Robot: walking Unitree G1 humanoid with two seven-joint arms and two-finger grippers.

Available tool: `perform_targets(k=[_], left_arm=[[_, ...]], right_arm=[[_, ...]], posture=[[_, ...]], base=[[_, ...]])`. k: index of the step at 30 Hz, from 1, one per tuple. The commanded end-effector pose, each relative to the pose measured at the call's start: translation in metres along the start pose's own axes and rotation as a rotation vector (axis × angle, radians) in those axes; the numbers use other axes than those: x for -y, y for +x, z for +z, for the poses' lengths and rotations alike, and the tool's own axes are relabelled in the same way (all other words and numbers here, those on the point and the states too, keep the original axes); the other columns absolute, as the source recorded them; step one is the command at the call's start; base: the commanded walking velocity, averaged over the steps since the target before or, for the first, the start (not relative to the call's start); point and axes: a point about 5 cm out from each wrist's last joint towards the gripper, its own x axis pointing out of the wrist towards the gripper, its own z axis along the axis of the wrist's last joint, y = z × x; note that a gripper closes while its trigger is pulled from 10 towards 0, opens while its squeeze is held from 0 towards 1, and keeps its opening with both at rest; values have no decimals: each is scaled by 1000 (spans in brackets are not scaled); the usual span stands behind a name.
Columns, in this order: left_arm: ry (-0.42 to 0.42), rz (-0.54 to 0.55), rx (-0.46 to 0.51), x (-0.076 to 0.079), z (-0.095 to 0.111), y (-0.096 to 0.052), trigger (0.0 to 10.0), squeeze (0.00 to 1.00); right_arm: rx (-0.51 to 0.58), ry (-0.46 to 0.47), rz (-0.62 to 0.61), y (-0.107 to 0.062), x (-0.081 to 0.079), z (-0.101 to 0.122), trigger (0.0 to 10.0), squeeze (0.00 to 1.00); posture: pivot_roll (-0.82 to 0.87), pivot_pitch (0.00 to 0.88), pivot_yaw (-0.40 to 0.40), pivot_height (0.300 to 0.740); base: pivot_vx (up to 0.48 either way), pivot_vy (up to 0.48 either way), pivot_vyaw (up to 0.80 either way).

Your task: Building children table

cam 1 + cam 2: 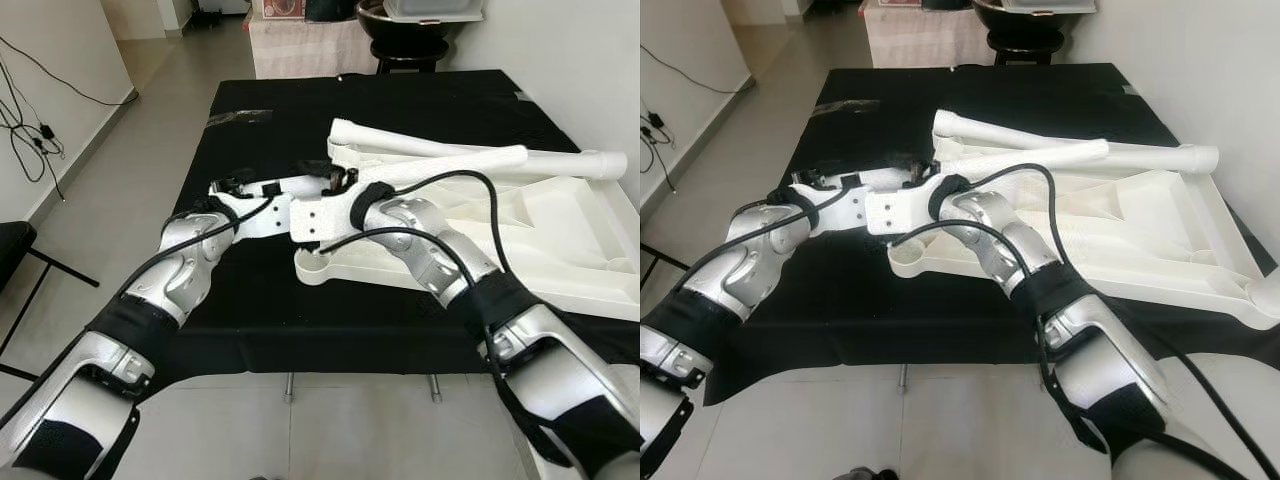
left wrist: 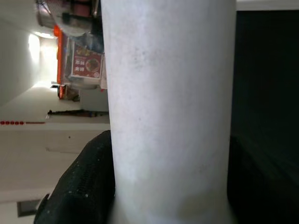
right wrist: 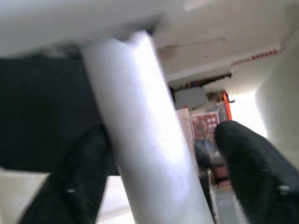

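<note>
Both sets of jaws meet on one white table leg (image 1: pixel 440 168): the left gripper (image 1: pixel 253 200) is clamped tight around it, the right gripper (image 1: pixel 338 178) straddles it, one finger off the surface. The leg's long axis runs sideways, pointing to the robot's right, above the upturned white tabletop (image 1: pixel 560 235) on the black-covered table (image 1: pixel 250 290).

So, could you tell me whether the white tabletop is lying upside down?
Yes: the tabletop lies on the black cloth with its ribbed underside showing.

black table (image 1: pixel 250 300) | white tabletop (image 1: pixel 560 230) | both pincers at leg tube (image 1: pixel 450 167)
</note>
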Motion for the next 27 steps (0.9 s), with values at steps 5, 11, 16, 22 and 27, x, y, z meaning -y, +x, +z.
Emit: perform_targets(k=[5, 11, 16, 22, 27], left_arm=[[-126, 109, -47, -20, -22, -14, 0, 0], [-315, 279, -73, -50, -53, -34, 0, 0], [-345, 318, -100, -56, -64, -40, 0, 0], [-368, 344, -174, -60, -89, -52, 0, 0], [-318, 268, -197, -47, -94, -57, 0, 0]], right_arm=[[7, 223, -181, -16, 36, -23, 10000, 1000], [-66, 441, -364, -54, 79, -77, 10000, 1000], [-78, 510, -377, -63, 83, -87, 10000, 1000], [-67, 593, -432, -77, 91, -100, 10000, 761], [-64, 402, -432, -79, 99, -95, 10000, 384]], posture=[[-70, 98, 28, 740], [-77, 101, 26, 740], [-78, 103, 26, 740], [-73, 103, 29, 740], [-73, 103, 30, 740]], base=[[0, 0, 0], [0, 0, 0], [0, 0, 0], [0, 0, 0], [0, 0, 0]])
